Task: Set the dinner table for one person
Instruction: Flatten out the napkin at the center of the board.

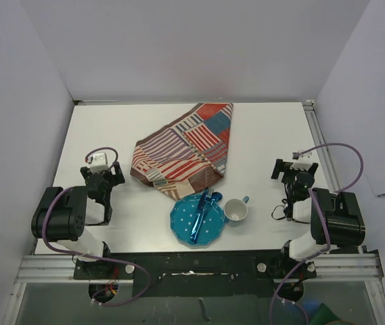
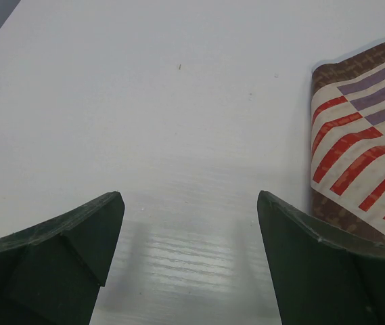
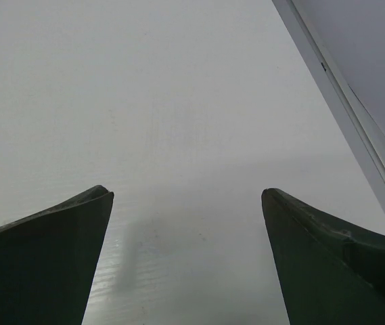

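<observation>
Both pairs of fingers are spread wide and hold nothing. We see the left fingers [image 1: 103,177] low over the left side of the desk [image 1: 273,135], and the right fingers [image 1: 293,177] low over its right side. In each wrist view, only bare white surface shows between the two dark tips.

We take the desk first, since it is by far the largest thing. It is a white rectangular top that fills the middle of the overhead view, between the grey walls, with an aluminium rail [image 3: 354,115] along its right edge. The arms are bolted at its near edge.

Next is the striped patchwork cloth mat [image 1: 185,149] in red, brown and blue. It lies rumpled and slantwise, running from far centre down towards the near left. In the left wrist view its edge lies just to the right of the fingers.

Near centre sits a blue plate with white dots [image 1: 182,227]. Its far rim meets the mat's near edge, and we cannot tell whether the two overlap.

A white cup [image 1: 236,210] with a blue handle stands upright against the plate's right rim, handle turned to the far right.

Blue cutlery [image 1: 202,213] lies across the plate. One piece is a fork whose tines reach the far rim, by the mat.
</observation>
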{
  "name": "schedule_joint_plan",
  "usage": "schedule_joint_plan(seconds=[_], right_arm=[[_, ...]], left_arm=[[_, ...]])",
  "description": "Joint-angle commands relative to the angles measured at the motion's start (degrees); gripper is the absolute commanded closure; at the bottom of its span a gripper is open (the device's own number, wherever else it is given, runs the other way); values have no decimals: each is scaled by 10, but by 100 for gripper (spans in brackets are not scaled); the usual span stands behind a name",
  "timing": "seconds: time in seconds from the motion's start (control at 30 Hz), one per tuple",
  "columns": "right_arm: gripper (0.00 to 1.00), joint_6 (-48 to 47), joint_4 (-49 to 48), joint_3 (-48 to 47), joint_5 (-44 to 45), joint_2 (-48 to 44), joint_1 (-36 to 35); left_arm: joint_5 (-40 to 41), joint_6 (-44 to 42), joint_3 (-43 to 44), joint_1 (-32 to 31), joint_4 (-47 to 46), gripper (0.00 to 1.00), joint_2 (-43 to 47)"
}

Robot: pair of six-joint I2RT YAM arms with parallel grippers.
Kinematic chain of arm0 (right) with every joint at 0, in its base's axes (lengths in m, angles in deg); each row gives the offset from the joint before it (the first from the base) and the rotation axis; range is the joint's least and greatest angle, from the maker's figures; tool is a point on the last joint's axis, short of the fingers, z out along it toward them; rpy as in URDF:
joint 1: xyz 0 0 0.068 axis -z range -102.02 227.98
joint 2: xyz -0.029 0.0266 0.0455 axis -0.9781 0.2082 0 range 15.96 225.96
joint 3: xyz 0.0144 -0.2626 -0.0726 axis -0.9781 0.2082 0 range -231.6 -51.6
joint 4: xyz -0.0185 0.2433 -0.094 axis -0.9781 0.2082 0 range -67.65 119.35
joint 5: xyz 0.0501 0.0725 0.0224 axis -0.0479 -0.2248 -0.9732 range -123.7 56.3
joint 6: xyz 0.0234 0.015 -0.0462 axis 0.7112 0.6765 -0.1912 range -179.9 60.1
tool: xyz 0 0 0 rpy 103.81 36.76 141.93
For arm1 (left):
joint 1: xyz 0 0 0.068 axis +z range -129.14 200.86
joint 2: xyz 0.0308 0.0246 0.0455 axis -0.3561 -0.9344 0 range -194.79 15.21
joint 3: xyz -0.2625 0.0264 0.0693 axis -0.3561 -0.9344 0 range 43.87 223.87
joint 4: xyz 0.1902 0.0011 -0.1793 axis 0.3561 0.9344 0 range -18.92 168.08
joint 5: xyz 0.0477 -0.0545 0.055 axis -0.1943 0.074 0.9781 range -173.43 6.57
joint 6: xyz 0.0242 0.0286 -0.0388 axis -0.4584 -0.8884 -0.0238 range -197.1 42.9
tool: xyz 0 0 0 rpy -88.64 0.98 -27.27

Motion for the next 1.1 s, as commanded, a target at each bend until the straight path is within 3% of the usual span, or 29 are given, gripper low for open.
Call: schedule_joint_plan(seconds=[0.0, 0.27, 0.37, 0.47, 0.6, 0.7, 0.8, 0.93, 1.07], right_arm=[[2, 3, -28, -16, 1, 0, 2], [2, 4, -25, -16, 24, -5, -5], [2, -13, -18, -11, -12, -35, -7], [2, -5, 160, -67, 24, -107, -23], [3, 116, 487, -251, 42, -170, -36], [3, 63, 637, -365, 56, -188, -84], [2, 68, 629, -366, 136, -246, -137], [2, 193, 562, -297, -15, -318, -27], [3, 192, 669, -360, -24, -239, 6]], left_arm=[[-1, 2, 10, 3, -46, 17, 1], [-2, 2, 10, 3, -46, 17, 1], [-1, 2, 10, 3, -46, 17, 1], [-2, 2, 10, 3, -46, 17, 1], [-2, 2, 10, 3, -46, 17, 1], [-2, 2, 10, 3, -46, 17, 1], [-3, 2, 11, 3, -46, 17, 0], [-2, 2, 11, 3, -45, 17, 0], [0, 1, 10, 3, -45, 17, 0]])
